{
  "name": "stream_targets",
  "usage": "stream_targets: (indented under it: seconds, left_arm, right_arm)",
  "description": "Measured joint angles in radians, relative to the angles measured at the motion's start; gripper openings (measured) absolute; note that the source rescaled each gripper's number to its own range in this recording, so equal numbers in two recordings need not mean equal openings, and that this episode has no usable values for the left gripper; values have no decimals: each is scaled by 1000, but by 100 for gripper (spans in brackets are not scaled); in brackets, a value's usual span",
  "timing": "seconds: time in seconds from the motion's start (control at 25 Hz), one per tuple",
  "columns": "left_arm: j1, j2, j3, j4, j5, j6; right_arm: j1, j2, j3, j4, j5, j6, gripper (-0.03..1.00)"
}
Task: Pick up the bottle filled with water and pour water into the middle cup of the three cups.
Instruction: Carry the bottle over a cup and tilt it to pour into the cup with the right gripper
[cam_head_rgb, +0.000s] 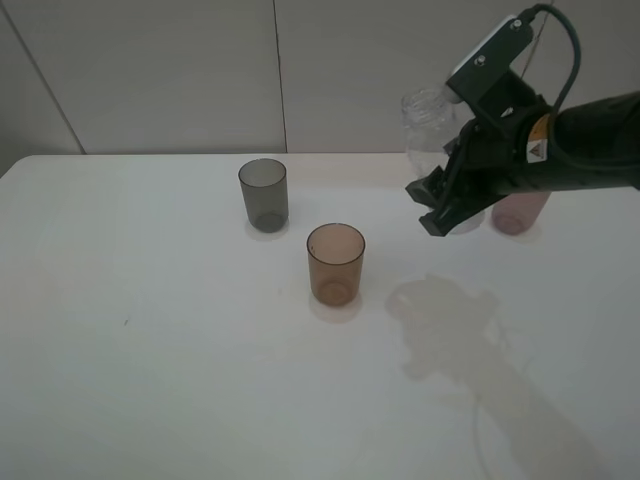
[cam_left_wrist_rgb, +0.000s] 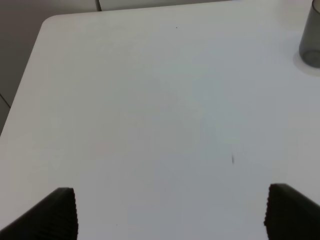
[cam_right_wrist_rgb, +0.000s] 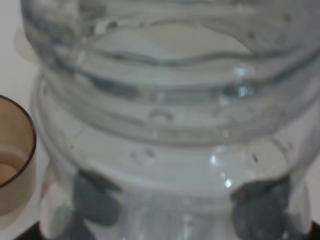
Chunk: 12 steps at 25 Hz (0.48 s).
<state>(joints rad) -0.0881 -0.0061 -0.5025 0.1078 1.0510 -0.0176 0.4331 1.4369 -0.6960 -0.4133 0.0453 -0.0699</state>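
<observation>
A: You had the pick-up done at that moment. Your right tool (cam_head_rgb: 452, 200) was closed on the bottle (cam_head_rgb: 430, 128), gripping its lower body. The right wrist view showed the dark pads (cam_right_wrist_rgb: 95, 202) pressed against the clear wall. The bottle hung roughly upright above the desk (cam_head_rgb: 150, 380), with its shadow lying apart from it.

B: Agreed, but I judge your pour had not begun. In the high view the bottle sat at about one o'clock of the amber-brown tumbler (cam_head_rgb: 335, 262), well apart from it, with its open neck up. That tumbler looked empty, as far as I could tell. I could not pick out the water in the bottle with any certainty.

A: The other two cups gave you your bearings. The smoky grey tumbler (cam_head_rgb: 264, 194) stood between ten and eleven o'clock of the amber one. The mauve-pink tumbler (cam_head_rgb: 520, 212) stood near three o'clock, partly behind your arm.

B: Your left tool (cam_left_wrist_rgb: 171, 191) was spread wide over bare desk and held nothing. What you had left was the carry toward seven o'clock, the tilt and the pour.
</observation>
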Motion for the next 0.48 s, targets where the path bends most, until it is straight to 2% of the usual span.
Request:
stream_targets:
  seconds: [0.24,0.36,0.48]
  left_arm:
    - [0,0,0,0,0,0]
    - [0,0,0,0,0,0]
    - [0,0,0,0,0,0]
  right_arm:
    - [53,53,-1,-497,74,470,3]
    - [112,76,-6,-721,125,637,3]
    - [181,111,-27,-858,216,735,3]
